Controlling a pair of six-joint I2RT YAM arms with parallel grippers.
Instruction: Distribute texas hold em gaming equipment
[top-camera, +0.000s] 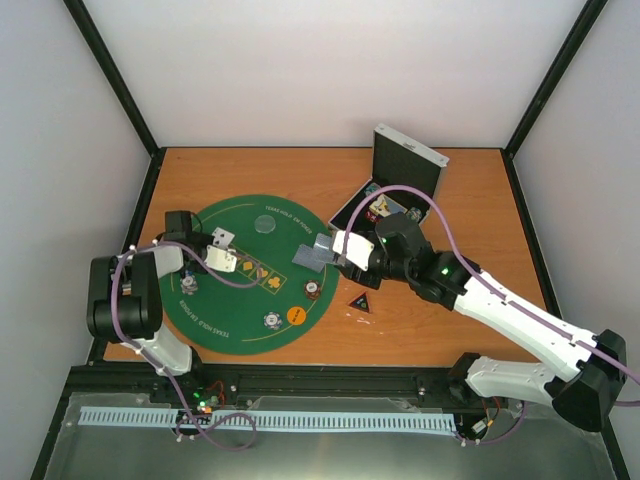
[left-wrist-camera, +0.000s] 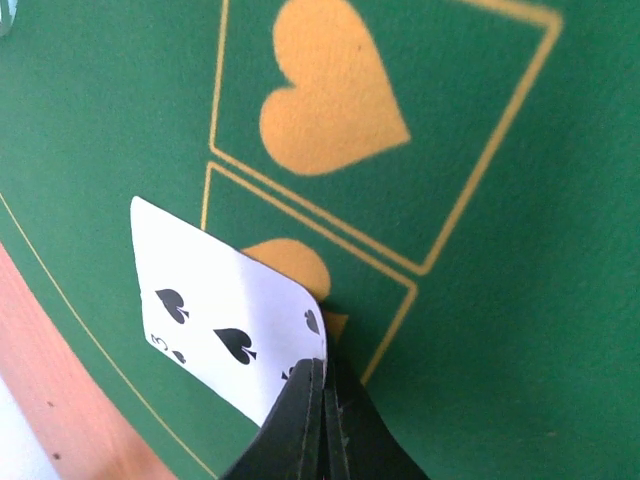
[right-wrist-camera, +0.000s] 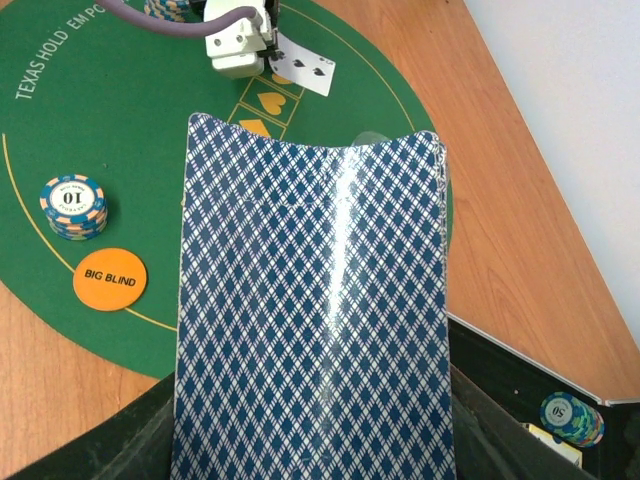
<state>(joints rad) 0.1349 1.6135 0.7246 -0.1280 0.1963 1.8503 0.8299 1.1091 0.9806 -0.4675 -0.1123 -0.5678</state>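
While the left gripper (left-wrist-camera: 322, 390), clamped on the three of spades (left-wrist-camera: 220, 310), poises it over the card boxes (left-wrist-camera: 450, 160) on the mat (left-wrist-camera: 560, 360) for laying, the right gripper (top-camera: 338, 247) clasps a blue-backed card (right-wrist-camera: 315, 300) at right.

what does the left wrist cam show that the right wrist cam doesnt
Only left wrist: the 3 index on the spades card, close up. Only right wrist: a blue-patterned card back filling the foreground, the orange BIG BLIND disc, a chip stack marked 10. Both: the green mat, its yellow heart, and the shut left tool pinching that spades card.
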